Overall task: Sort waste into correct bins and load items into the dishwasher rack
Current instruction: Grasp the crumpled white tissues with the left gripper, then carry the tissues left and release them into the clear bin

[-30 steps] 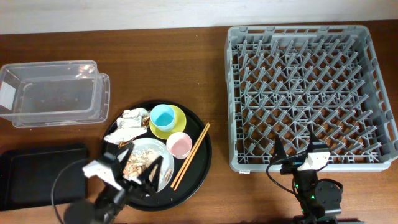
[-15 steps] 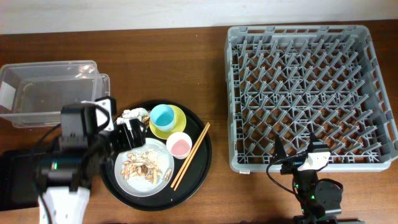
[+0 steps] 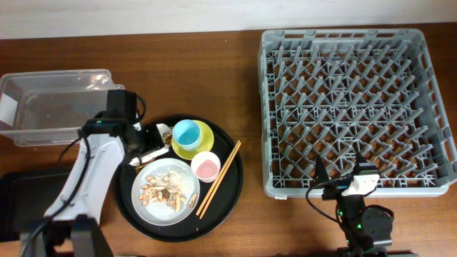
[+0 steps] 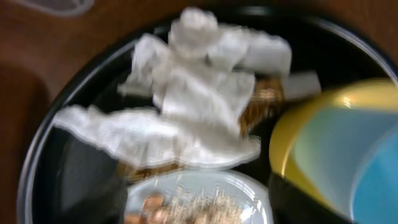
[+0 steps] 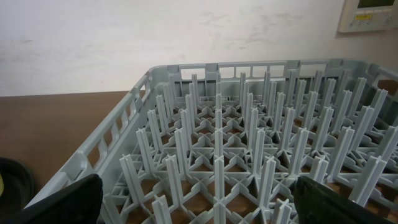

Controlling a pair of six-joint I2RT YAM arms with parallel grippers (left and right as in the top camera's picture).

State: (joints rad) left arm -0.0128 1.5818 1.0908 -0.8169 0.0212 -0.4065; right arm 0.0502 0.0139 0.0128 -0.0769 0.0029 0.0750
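Crumpled white napkins (image 3: pixel 152 135) and a brownish wrapper (image 4: pixel 264 99) lie at the left of the round black tray (image 3: pixel 232 182). My left gripper (image 3: pixel 145 141) hovers just over them, open and empty; the napkins (image 4: pixel 186 106) fill the blurred left wrist view. A light blue cup (image 3: pixel 186 132) stands in the yellow bowl (image 3: pixel 203 144). The pink cup (image 3: pixel 206 166), the chopsticks (image 3: pixel 219 177) and a white plate (image 3: pixel 187 180) with beige food scraps (image 3: pixel 163 190) share the tray. My right gripper (image 3: pixel 341 183) is open and empty at the front edge of the grey rack (image 3: pixel 350 107).
The clear tub (image 3: pixel 57 107) stands at the back left, just behind my left arm. The flat black tray (image 3: pixel 28 203) lies at the front left. The rack's pegs (image 5: pixel 217 155) fill the right wrist view.
My left arm has swung from the table's front edge up to the tray's left side and now sits over the napkins. The right arm has not moved.
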